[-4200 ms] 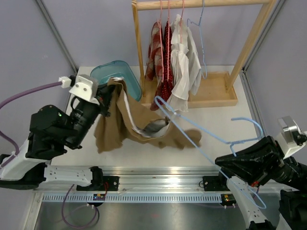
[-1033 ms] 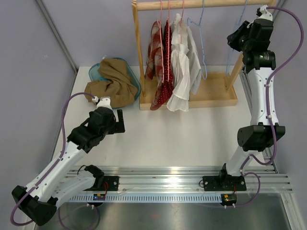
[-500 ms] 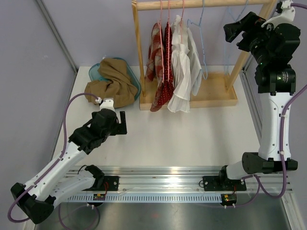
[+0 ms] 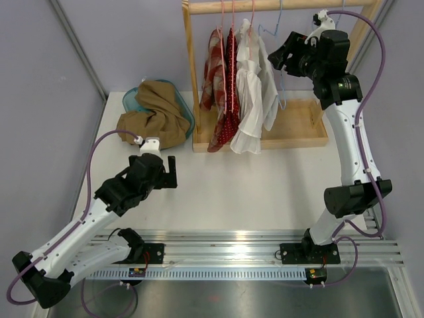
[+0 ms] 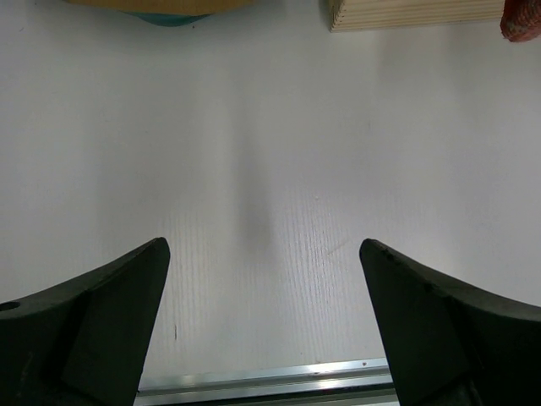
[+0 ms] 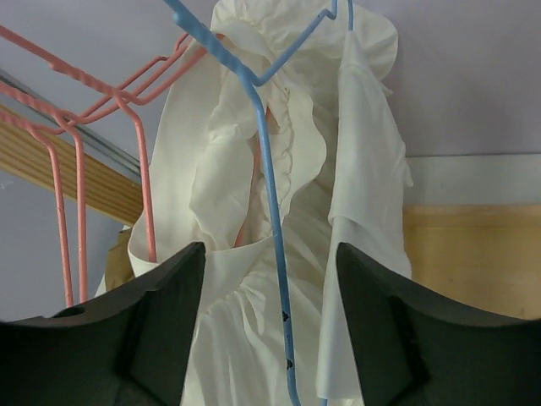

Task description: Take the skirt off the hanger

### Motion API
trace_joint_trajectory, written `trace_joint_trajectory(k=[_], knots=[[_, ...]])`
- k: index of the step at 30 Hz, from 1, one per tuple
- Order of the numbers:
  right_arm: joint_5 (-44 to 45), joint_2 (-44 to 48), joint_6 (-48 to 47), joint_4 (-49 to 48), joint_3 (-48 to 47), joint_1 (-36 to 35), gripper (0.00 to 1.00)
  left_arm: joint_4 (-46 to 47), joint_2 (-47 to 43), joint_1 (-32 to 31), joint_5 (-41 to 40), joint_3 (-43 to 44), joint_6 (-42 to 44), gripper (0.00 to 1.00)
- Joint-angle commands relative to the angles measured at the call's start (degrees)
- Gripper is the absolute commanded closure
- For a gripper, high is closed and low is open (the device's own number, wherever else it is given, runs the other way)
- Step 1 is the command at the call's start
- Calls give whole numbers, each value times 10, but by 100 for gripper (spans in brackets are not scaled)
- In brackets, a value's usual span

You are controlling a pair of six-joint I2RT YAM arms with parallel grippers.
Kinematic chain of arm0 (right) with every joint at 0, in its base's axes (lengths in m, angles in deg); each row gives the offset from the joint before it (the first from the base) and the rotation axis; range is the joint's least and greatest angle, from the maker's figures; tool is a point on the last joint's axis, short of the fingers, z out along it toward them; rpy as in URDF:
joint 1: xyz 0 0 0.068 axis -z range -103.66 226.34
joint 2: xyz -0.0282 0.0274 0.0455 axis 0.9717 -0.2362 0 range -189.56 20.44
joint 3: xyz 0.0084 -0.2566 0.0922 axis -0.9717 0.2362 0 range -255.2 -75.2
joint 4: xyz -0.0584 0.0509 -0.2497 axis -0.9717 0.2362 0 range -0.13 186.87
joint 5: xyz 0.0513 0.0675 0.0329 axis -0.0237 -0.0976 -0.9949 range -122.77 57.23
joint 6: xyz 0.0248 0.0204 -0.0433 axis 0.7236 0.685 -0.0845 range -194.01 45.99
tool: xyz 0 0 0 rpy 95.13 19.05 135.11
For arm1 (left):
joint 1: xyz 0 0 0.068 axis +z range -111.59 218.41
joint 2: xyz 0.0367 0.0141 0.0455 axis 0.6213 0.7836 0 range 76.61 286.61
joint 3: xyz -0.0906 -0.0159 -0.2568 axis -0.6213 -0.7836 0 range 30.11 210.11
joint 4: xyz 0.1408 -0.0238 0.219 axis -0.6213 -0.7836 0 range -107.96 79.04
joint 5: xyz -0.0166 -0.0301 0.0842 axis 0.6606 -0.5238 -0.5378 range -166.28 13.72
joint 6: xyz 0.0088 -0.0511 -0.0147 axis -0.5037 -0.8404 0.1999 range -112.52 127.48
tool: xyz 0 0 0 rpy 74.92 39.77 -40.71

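Judging the job done: I see the skirt (image 4: 156,111) heaped on the tub (image 4: 130,99) far left, off any hanger. Left claw (image 5: 264,254) gapes empty; right claw (image 6: 270,254), open and holding nothing, faces another blue hanger (image 6: 264,169).

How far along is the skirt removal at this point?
Done: the brown skirt lies bunched over the teal bin, off any hanger, and the bare blue hanger hangs on the rack beside the white garment. In hand: the right gripper is open, another blue hanger's wire between its jaws, ungripped; the left gripper is open over the table. Left: seemingly only backing the arms away.
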Motion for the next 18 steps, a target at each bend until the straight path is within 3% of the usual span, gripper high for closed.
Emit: trace_joint_trajectory(k=[1,4,5,6,8,18], knots=[[8,9,2,-14,0,-8,32,4,-4,-9,-30,1,-10,1],[8,2,4,-13,10,-10,53,0,0,-13,-35,3,-12,1],[8,2,4,-14,14,-9,63,0,0,-14,-36,3,-13,1],[10,1,5,-14,14,-10,84,0,0,-16,-38,3,-13,1],[12,-1,6,-12,12,-10,99,-1,0,-18,-39,3,-13,1],[30,7,-2,4,-78,-10,100,-1,20,-21,-63,28,5,1]])
